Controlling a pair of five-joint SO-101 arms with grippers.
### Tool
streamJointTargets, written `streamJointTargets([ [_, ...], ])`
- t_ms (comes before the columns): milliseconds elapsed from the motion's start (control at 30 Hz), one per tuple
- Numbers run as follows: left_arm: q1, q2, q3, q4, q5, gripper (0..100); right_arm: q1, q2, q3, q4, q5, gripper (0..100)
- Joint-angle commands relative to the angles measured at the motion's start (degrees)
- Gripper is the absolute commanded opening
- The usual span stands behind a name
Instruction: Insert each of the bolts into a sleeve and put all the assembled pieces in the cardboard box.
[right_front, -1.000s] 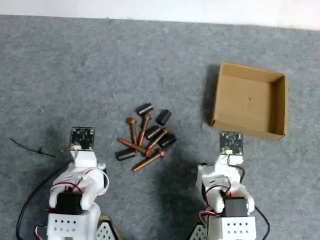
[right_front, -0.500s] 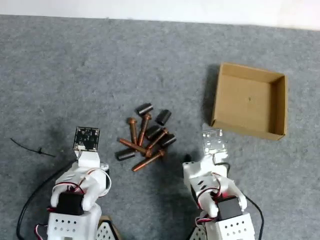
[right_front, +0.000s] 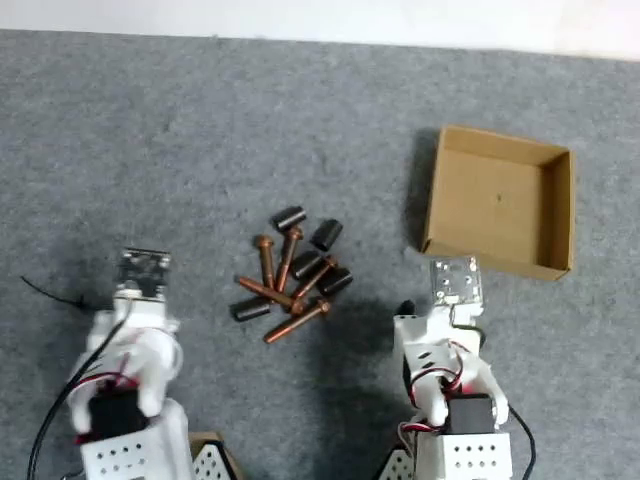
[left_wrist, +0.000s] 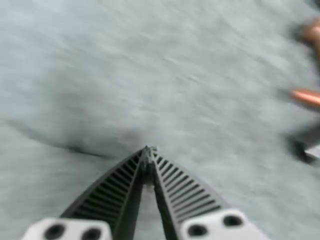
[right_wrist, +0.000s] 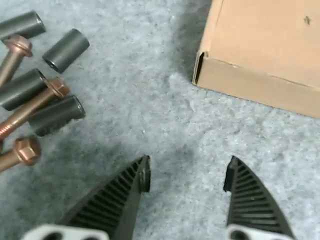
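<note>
Grey carpeted table (right_front: 150, 130), seen from above. Box (right_front: 497, 262) sits far right, open side up, just ahead of the right arm (right_front: 445, 370). Left arm (right_front: 125, 370) is at near left.

Right gripper (right_wrist: 187, 172): jaws wide apart over bare carpet, between box and pile. Left gripper (left_wrist: 148, 152): jaws closed, tips touching, over carpet.

The pile lies between the arms, a little ahead of them and well apart from the box.
- Five copper bolts (right_front: 288, 257). Two lie side by side, long axes running away from the arms, heads at the far end. Two slant with heads toward the far right. One slants the other way beneath them.
- Five dark sleeves (right_front: 326, 234), short, on their sides, loose among the bolts. Several touch shanks.

Thin black strand (right_front: 65, 295) lies on the carpet by the left arm.
</note>
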Motion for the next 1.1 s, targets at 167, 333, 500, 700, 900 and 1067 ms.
streamJointTargets([
  [167,11.6,0.3,-10.3,-14.6,2.6,1,6.1,0.0,7.3,-2.4,-0.9,23.1],
  [333,21.8,11.6,-10.2,-21.0,8.4,1,7.9,0.0,6.7,-2.3,-1.8,23.1],
  [500,23.3,36.5,-16.2,-28.9,8.3,1,8.0,0.0,6.7,-2.4,-1.8,23.1],
  [700,26.5,65.5,-26.5,-35.5,8.4,1,7.8,0.0,6.5,-2.4,-1.8,23.1],
  [900,27.1,83.9,-34.8,-40.8,13.3,1,7.8,0.0,6.5,-2.3,-1.8,23.1],
  [1067,24.0,85.9,-36.2,-40.8,13.5,1,8.1,0.0,6.5,-0.6,-1.6,23.1],
])
